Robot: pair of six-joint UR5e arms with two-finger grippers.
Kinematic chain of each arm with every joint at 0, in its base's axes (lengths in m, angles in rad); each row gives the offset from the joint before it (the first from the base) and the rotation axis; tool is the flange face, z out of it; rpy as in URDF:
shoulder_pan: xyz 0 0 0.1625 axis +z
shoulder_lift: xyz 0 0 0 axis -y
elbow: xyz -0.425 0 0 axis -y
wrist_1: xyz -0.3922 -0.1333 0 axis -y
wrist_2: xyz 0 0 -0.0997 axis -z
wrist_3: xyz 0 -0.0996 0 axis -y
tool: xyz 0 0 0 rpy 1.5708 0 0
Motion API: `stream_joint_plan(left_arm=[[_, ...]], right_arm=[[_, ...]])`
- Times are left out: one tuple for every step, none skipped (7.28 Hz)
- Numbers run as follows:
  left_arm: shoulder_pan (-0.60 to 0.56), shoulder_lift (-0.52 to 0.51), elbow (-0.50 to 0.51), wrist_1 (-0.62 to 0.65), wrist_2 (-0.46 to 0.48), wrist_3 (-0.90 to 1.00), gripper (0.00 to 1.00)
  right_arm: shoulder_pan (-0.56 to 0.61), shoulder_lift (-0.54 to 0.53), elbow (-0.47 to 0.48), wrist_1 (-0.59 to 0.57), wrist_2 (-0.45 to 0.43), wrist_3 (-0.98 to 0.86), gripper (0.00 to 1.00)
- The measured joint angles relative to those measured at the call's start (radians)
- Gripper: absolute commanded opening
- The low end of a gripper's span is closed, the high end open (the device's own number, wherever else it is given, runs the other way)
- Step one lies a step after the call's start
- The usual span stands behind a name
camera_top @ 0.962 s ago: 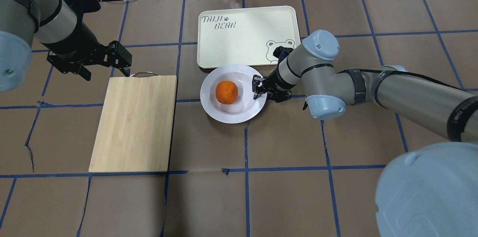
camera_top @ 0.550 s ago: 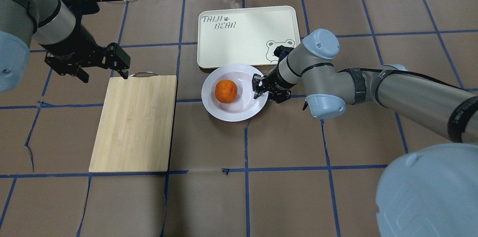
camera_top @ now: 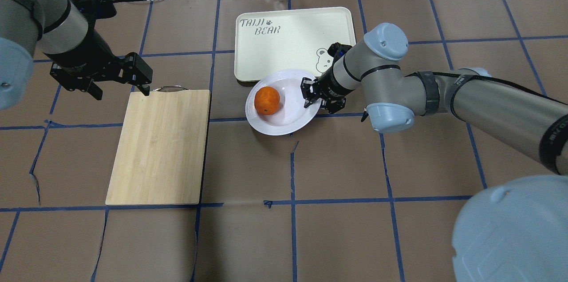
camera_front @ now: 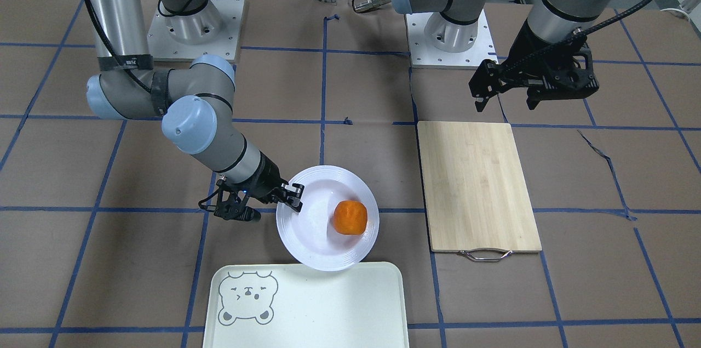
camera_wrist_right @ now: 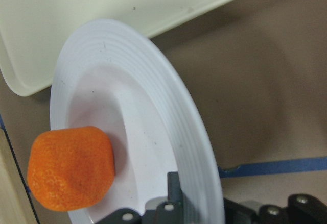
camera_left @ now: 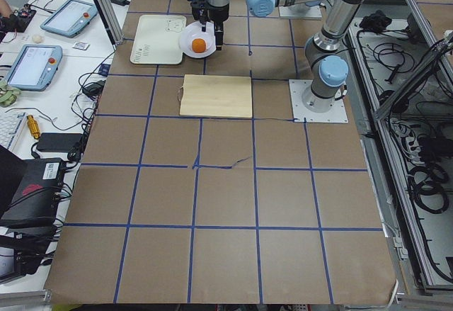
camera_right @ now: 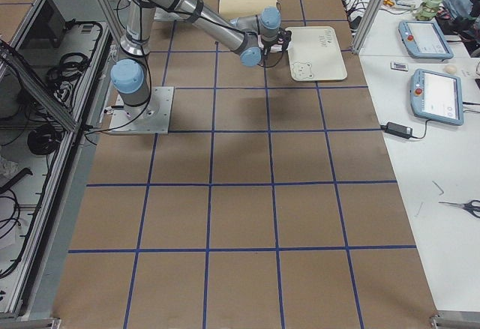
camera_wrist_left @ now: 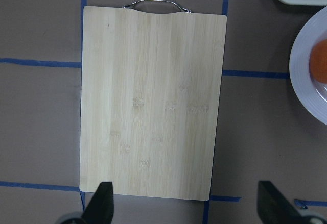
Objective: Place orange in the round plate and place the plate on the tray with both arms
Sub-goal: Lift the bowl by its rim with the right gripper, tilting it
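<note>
The right arm's black two-finger gripper (camera_top: pixel 309 95) is clamped on the right-hand rim of the glossy white round plate (camera_top: pixel 284 123), one finger over the ridged rim, as the right wrist view shows up close. The plate looks tilted in that view. Its far edge overlaps the near edge of the pale cream-green rectangular tray (camera_top: pixel 293 33), just by the corner with the grey bear face (camera_top: pixel 321 57); most of the plate is over the brown paper-covered table (camera_top: pixel 337 162).

The small bright-orange fruit (camera_top: pixel 267 100) sits in the plate's sunken centre, over on the left side, away from the gripper.

On the left, the other arm's black gripper (camera_top: pixel 119 89) hangs above the far end of the pale wooden cutting board (camera_top: pixel 159 144), near its metal handle (camera_top: pixel 171 88). Its fingers (camera_wrist_left: pixel 102 203) stand wide apart with nothing between them, and the board lies flat beneath them, well apart from the plate.
</note>
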Motion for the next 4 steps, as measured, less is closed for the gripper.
stream_joint_plan(left_arm=[[0.001,0.0,0.0,0.001,-0.001,0.0,1.0],[0.001,0.0,-0.001,0.001,-0.001,0.0,1.0],[0.001,0.0,-0.001,0.002,-0.001,0.0,1.0],[0.002,0.0,-0.001,0.002,-0.002,0.0,1.0]], right_arm=[[-0.006,-0.007,-0.007,0.006,0.008,0.001,0.0],[-0.022,-0.013,-0.007,0.008,0.035,0.005,0.0],[-0.045,-0.017,-0.006,0.01,0.072,0.01,0.0],[-0.067,-0.02,-0.007,0.01,0.096,0.012,0.0]])
